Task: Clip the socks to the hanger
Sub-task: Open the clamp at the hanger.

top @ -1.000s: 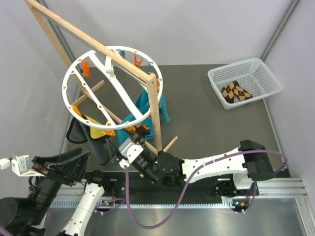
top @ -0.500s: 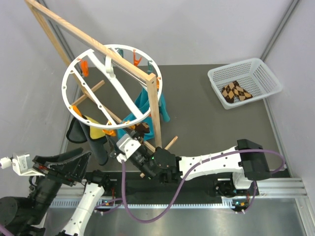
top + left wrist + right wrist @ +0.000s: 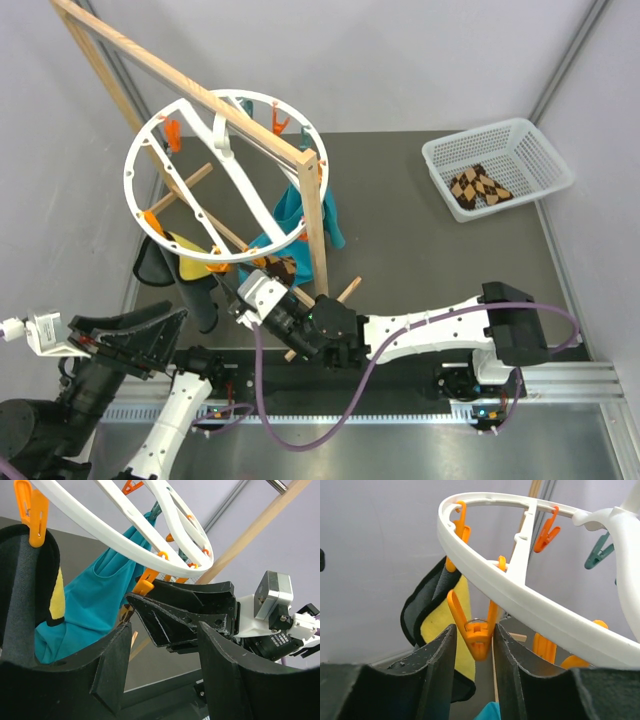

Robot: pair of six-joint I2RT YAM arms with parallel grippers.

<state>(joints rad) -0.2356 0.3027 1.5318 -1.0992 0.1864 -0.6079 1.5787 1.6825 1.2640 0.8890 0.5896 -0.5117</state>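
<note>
While reaching up under the near rim of the hanger (image 3: 545,616), clamps the right gripper (image 3: 474,629) on one orange clip (image 3: 479,642), with fingers drawn in narrow against both flanks of the clip. Shows, from above, the white ring hung on a wooden frame (image 3: 316,225) at the left of the table, with more orange clips spaced round its rim. Places one argyle sock (image 3: 281,267) just beside the right gripper, under the ring's near edge; cannot tell what holds it up. Shows a second sock (image 3: 478,187) lying in the white mesh basket (image 3: 540,150) at the far right, well apart from the hanger. Drapes a teal cloth (image 3: 100,595) and a yellow-and-black cloth (image 3: 437,615) below the ring. Holds the left gripper (image 3: 165,630) high at the near left corner, with fingers spread wide and the right gripper visible beyond the gap.
</note>
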